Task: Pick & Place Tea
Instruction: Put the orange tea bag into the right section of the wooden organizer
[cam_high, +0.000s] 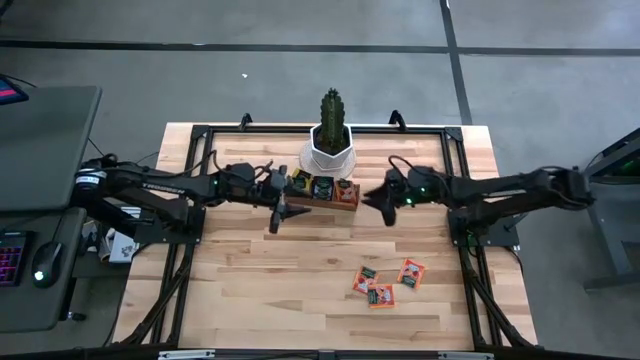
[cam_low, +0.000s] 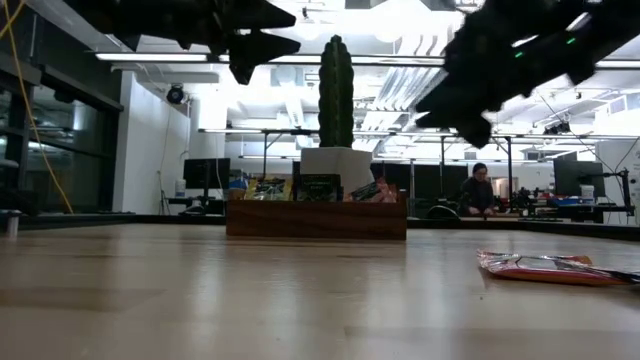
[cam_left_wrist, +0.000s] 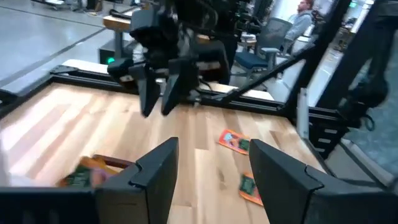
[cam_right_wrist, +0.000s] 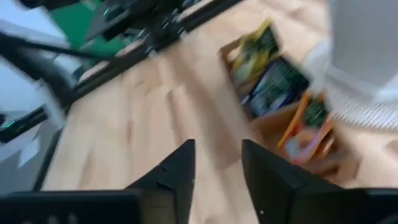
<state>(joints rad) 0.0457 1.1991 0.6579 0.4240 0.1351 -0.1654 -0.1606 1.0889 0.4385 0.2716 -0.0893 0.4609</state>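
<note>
Wooden table (cam_high: 250, 290) seen from above, both arms raised over back half. Cactus pot (cam_high: 330, 150) behind wooden tray (cam_high: 322, 190); tray already stocked with sachets. Three orange tea sachets (cam_high: 385, 283) left loose on front right of table, well apart from tray. Left gripper (cam_high: 277, 212) beside tray's left end, fingers spread, nothing held. Right gripper (cam_high: 378, 200) beside tray's right end, fingers parted, empty. Step judged: between placements. Next: left gripper to be brought down over loose sachets, one pinched.

Open-plan lab: monitors (cam_low: 205, 172), workbenches (cam_low: 560, 208), seated person (cam_low: 478, 190).
</note>
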